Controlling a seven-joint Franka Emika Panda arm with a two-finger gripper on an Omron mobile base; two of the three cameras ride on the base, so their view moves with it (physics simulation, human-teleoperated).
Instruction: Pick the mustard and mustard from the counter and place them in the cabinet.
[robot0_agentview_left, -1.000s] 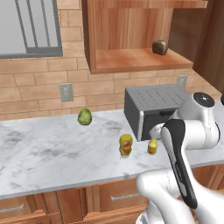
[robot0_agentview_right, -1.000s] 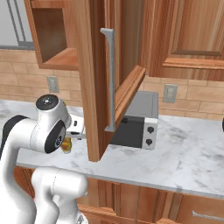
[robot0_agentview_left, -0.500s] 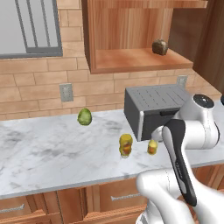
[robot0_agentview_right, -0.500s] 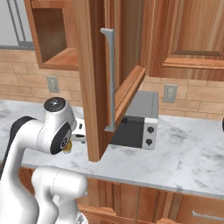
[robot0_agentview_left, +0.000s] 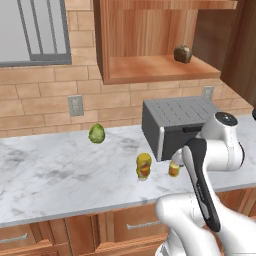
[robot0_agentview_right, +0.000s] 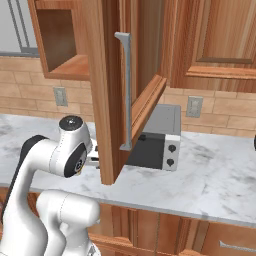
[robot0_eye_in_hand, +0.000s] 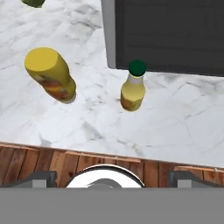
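Observation:
Two mustard bottles stand upright on the marbled counter (robot0_agentview_left: 60, 175). The stubby yellow mustard (robot0_agentview_left: 143, 165) (robot0_eye_in_hand: 50, 74) is on the left. The slim mustard with a dark green cap (robot0_agentview_left: 174, 169) (robot0_eye_in_hand: 133, 87) stands to its right, just in front of the grey appliance (robot0_agentview_left: 175, 122). In the hand view my gripper (robot0_eye_in_hand: 113, 178) is open and empty, held back over the counter's front edge, above and short of both bottles. The cabinet (robot0_agentview_left: 155, 67) hangs open above the appliance, with a flat wooden shelf floor.
A round green ball (robot0_agentview_left: 97, 133) lies on the counter near the brick wall. A dark brown lump (robot0_agentview_left: 183, 53) sits on the cabinet shelf. The open cabinet door (robot0_agentview_right: 107, 90) juts out right beside my arm. Wooden drawers (robot0_agentview_left: 130, 225) run below the counter.
In the right base view my arm's elbow has swung a little to the right, toward the cabinet door. The bottles have not moved and the gripper stays open.

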